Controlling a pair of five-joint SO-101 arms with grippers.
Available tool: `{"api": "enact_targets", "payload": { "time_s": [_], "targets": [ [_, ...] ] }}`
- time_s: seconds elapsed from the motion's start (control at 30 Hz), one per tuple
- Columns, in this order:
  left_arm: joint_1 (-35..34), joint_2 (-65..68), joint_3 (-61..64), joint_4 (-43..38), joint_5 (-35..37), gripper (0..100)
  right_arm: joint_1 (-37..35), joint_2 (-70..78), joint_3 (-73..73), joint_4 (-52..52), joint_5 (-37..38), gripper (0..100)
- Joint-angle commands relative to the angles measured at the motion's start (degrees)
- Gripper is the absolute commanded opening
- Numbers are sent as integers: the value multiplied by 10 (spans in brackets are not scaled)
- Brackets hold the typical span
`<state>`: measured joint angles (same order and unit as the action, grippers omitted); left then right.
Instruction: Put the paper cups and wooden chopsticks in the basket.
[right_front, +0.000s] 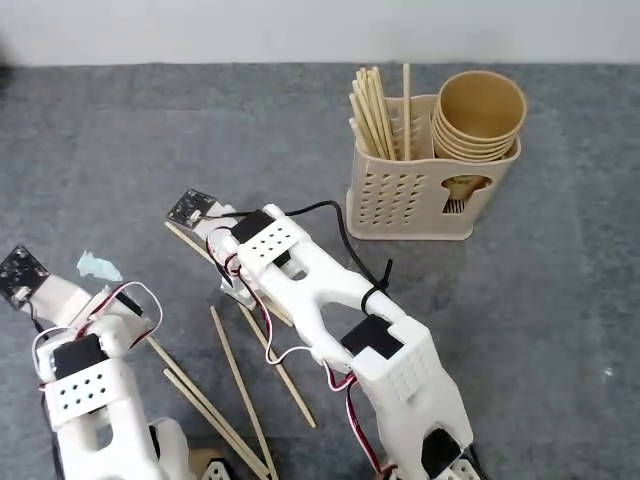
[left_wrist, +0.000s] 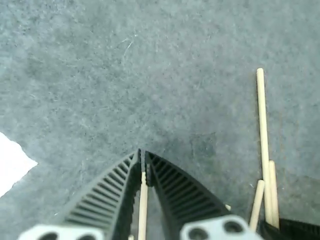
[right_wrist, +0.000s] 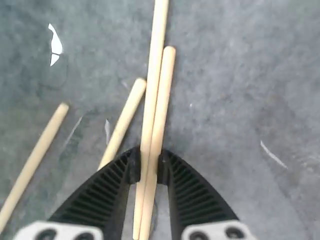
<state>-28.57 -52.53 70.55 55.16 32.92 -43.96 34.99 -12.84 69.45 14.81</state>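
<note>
A beige perforated basket (right_front: 415, 205) at the back right holds a stack of paper cups (right_front: 482, 112) and several upright wooden chopsticks (right_front: 375, 112). My right gripper (right_wrist: 148, 162) is down at the grey mat, shut on a pair of chopsticks (right_wrist: 157, 85) that lie flat side by side; in the high view that pair (right_front: 192, 242) runs slantwise under the right gripper (right_front: 233, 285). My left gripper (left_wrist: 143, 156) is shut and empty, above one thin chopstick (left_wrist: 143, 200) that shows between its fingers. The left arm (right_front: 85, 390) is at the front left.
Loose chopsticks lie on the mat between the arms: one (right_front: 240, 390), another (right_front: 285, 375) and a pair (right_front: 205, 405) toward the front edge. Other sticks (left_wrist: 263, 145) lie beside the left gripper. A pale paper scrap (right_front: 98, 267) sits at the left.
</note>
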Motion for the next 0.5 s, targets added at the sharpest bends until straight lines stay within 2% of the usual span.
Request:
{"api": "enact_targets", "payload": {
  "time_s": [0.0, 0.47],
  "targets": [
    [-3, -12, -3, -7, -4, 11, 15, -11, -17, 36, 17, 9],
    [-3, -12, 4, -11, -4, 11, 24, -181, -25, 182, 40, 9]
  ]
}}
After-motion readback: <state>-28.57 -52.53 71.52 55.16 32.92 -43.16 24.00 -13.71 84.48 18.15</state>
